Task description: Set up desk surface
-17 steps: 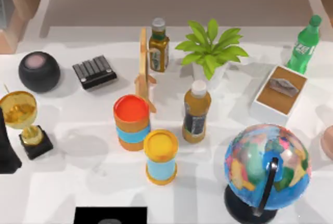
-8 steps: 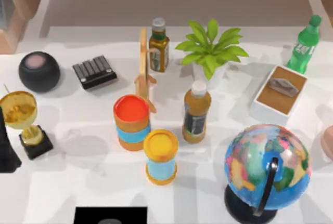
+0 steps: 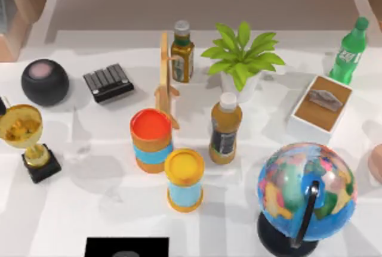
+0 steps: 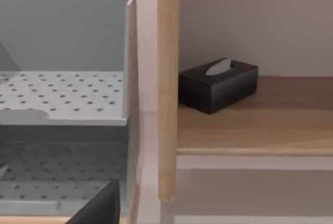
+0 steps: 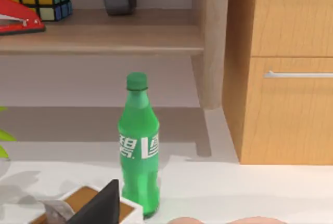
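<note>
The desk surface (image 3: 101, 203) is a broad white tabletop crowded with objects. A dark part of my left gripper (image 4: 99, 211) sits at the edge of the left wrist view, facing a grey perforated tray (image 4: 62, 91) and a black tissue box (image 4: 218, 84) on a wooden shelf. A sliver of the left arm (image 3: 2, 105) touches the top view's left edge, above the gold trophy (image 3: 25, 141). The right wrist view holds a dark part of my right gripper (image 5: 101, 207) near the green soda bottle (image 5: 138, 146).
On the desk stand a black round speaker (image 3: 45, 81), a black keypad (image 3: 108, 82), a wooden stand (image 3: 165, 78), an olive bottle (image 3: 182, 51), a plant (image 3: 242, 57), a juice bottle (image 3: 225, 129), two cans (image 3: 151, 139), a white tissue box (image 3: 322, 107) and a globe (image 3: 306, 194).
The dark left arm that stood at the left edge beside the trophy has pulled back almost out of the top view. Nothing on the desk has moved.
</note>
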